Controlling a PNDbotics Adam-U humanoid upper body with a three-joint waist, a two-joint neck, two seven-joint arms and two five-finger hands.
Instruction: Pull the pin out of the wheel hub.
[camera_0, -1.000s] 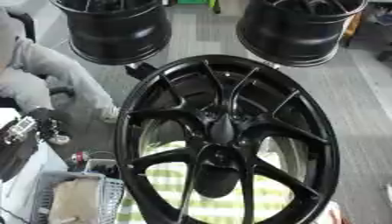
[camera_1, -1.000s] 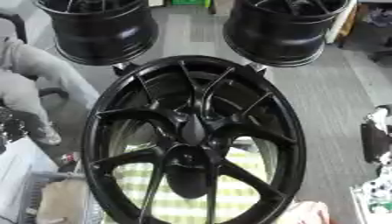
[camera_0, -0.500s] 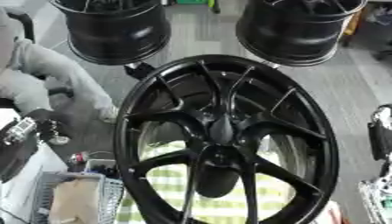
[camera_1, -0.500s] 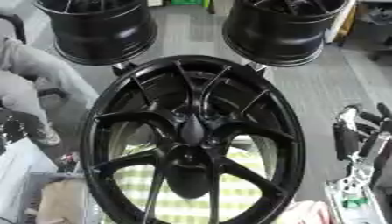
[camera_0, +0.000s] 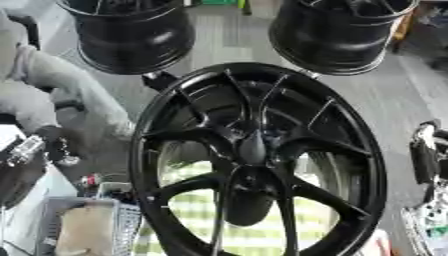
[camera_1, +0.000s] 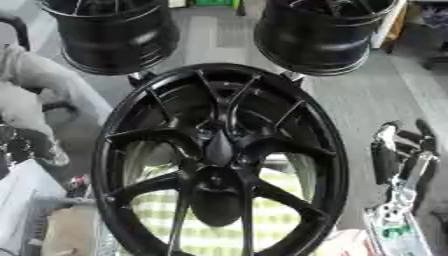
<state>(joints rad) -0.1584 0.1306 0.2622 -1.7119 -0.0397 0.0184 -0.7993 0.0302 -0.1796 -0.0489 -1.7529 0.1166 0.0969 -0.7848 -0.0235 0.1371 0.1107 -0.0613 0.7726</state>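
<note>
The black wheel hub (camera_0: 258, 160) fills the middle of both views, lying flat with its face up. Thin paired spokes run from the rim to a dark centre, where a smooth, elongated black shape stands upright over the bore; whether that is the pin cannot be told. A rounded dark mass sits just below the centre, between the lower spokes. Through the lower openings a yellow-green and white checked surface (camera_0: 254, 235) shows beneath the wheel.

Beyond it two more black wheel rims stand on the grey floor, one at upper left (camera_0: 131, 35) and one at upper right (camera_0: 341, 32), both seen barrel-side on and well apart from each other.

At lower left a grey mesh basket (camera_0: 48, 220) holds a pale tan bundle (camera_0: 83, 230).

The robot's right hand (camera_1: 385, 160) shows at the right edge, black with silver parts, to the right of the wheel rim and apart from it; whether its fingers are spread or curled cannot be told. The left hand shows at the left edge of both views.

At the left edge a person's grey trouser legs (camera_0: 61, 95) reach down beside the wheel.
</note>
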